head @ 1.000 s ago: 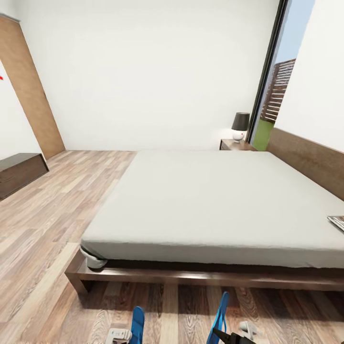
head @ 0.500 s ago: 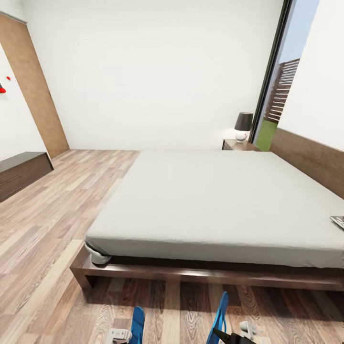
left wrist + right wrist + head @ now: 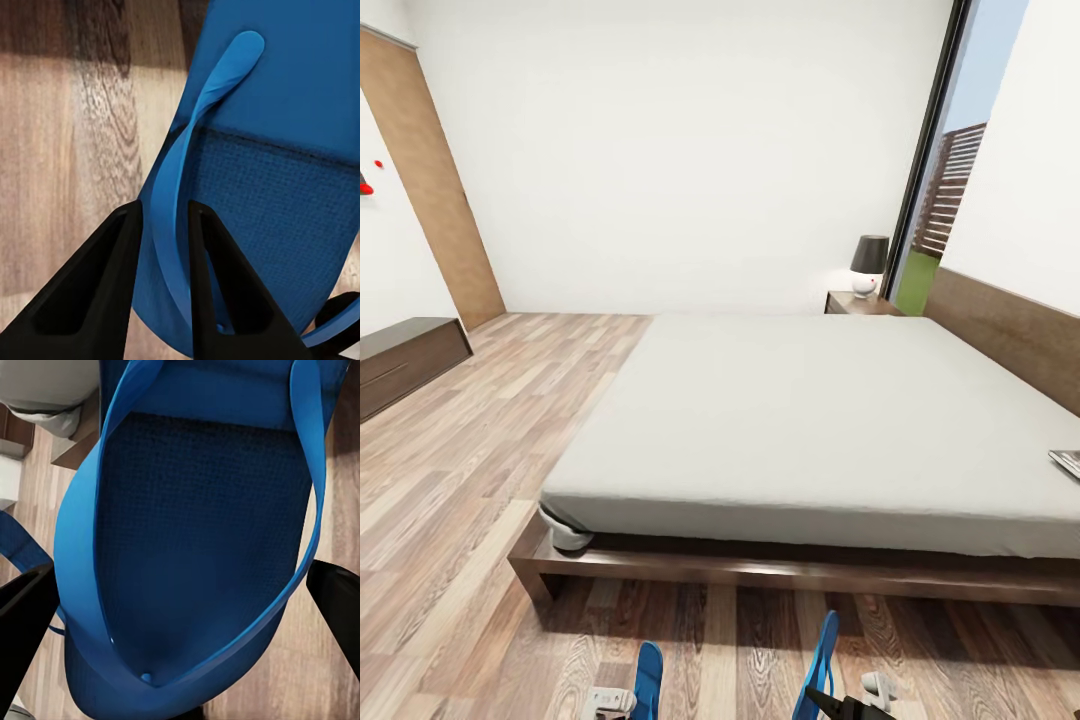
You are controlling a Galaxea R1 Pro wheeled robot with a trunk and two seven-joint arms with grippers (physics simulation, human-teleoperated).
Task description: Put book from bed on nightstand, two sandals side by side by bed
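I am facing the side of the bed (image 3: 800, 420), whose pale grey mattress rests on a dark wooden frame. The book (image 3: 1066, 462) lies on the mattress at the far right edge of the head view. A nightstand (image 3: 857, 302) stands beyond the bed's far corner. Both blue sandals are held up on edge above the floor in front of the bed. My left gripper (image 3: 163, 217) is shut on a strap of one sandal (image 3: 648, 680). My right gripper (image 3: 180, 592) has its fingers (image 3: 22, 622) on either side of the other sandal (image 3: 822, 660).
A dark-shaded lamp (image 3: 869, 262) stands on the nightstand. There is a low dark dresser (image 3: 405, 360) at the left wall beside a wooden door panel (image 3: 435, 190). A tall window (image 3: 945, 170) and the headboard (image 3: 1010, 335) are on the right. Wood-plank floor (image 3: 480, 450) stretches left of the bed.
The whole picture has shifted slightly to the right, so the camera has turned a little. Both sandals stay in the grippers as before.
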